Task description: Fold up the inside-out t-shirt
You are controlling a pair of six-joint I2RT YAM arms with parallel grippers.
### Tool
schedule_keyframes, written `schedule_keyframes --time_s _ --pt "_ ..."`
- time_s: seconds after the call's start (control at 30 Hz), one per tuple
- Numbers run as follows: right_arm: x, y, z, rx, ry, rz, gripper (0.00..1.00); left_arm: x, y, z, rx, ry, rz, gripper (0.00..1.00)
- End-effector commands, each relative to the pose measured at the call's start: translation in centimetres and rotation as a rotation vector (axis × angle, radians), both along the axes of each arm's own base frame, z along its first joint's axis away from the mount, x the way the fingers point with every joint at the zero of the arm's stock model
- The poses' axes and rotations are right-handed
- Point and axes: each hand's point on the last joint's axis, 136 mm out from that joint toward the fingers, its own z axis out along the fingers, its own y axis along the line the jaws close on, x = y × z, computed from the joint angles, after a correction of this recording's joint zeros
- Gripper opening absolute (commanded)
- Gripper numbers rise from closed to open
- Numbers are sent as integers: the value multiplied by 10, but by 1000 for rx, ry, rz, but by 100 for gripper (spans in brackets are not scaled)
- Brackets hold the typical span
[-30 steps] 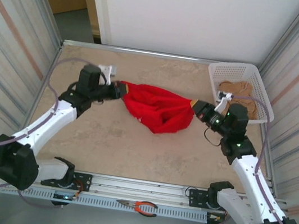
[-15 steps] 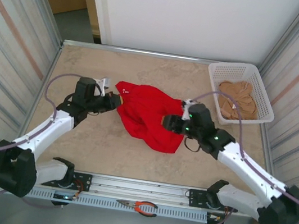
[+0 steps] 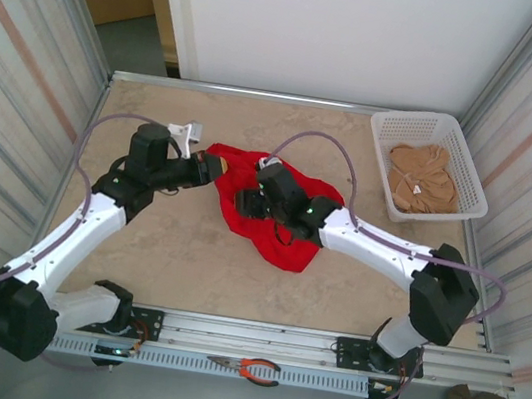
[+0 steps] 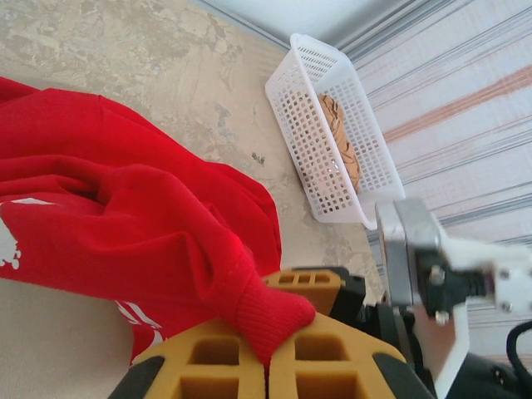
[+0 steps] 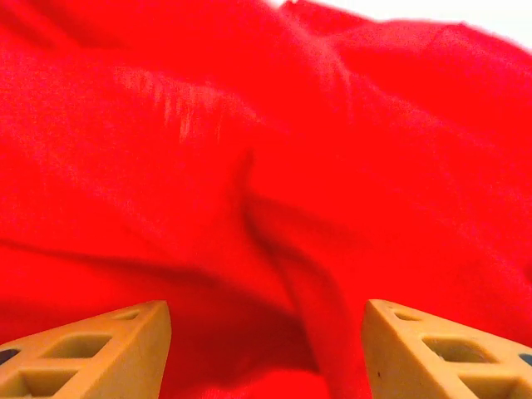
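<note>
Left end effector pinches the t-shirt (a cuff, perhaps); right end effector spread wide over it.

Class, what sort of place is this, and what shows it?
Likely a robot lab cell: corrugated panels wall the table, two arms on a metal rail work a red t-shirt, pliers lie nearby.

The left gripper has its yellow fingers pressed together on a ribbed edge of the inside-out t-shirt (a cuff or hem, hard to say which). The red cloth spreads in folds over the mottled counter, with white print at its left. Beyond stands a white basket holding a tan garment.
</note>
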Motion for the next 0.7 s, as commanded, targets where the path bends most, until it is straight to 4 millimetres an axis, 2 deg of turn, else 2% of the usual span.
schedule_keyframes --time_s 0.0,0.1,0.13,0.2,0.23,0.27,0.33,0.4,0.43,0.53,0.57,0.63,0.67 --pt "31 0 13 -11 -74 -78 60 -10 -3 29 -34 -66 -31 0" --pt "44 6 -5 -13 -24 -82 54 -11 -3 34 -49 -71 -24 0" --pt "48 6 -13 -24 -11 -84 47 -9 -2 36 -49 -75 -15 0" --pt "56 1 -20 -46 1 -88 21 -4 0 43 -51 -86 -1 0" --pt "61 -5 -17 -49 5 -89 3 1 3 49 -53 -94 8 0" --pt "69 -11 -7 -33 6 -82 0 8 8 56 -57 -104 18 0" --pt "82 -26 31 6 -17 -63 0 25 22 74 -49 -124 54 0" --pt "91 -41 94 92 -65 -30 0 42 37 104 -58 -162 87 0" --pt "92 -50 131 147 -93 -6 0 49 44 125 -75 -191 98 0" --pt "76 -70 229 262 -193 56 0 50 47 196 -112 -321 96 0" --pt "68 -75 256 297 -224 80 0 47 45 214 -122 -350 91 0" --pt "51 -84 293 356 -264 117 0 37 39 249 -146 -409 65 0" --pt "45 -88 304 382 -272 129 0 31 35 262 -152 -432 54 0"
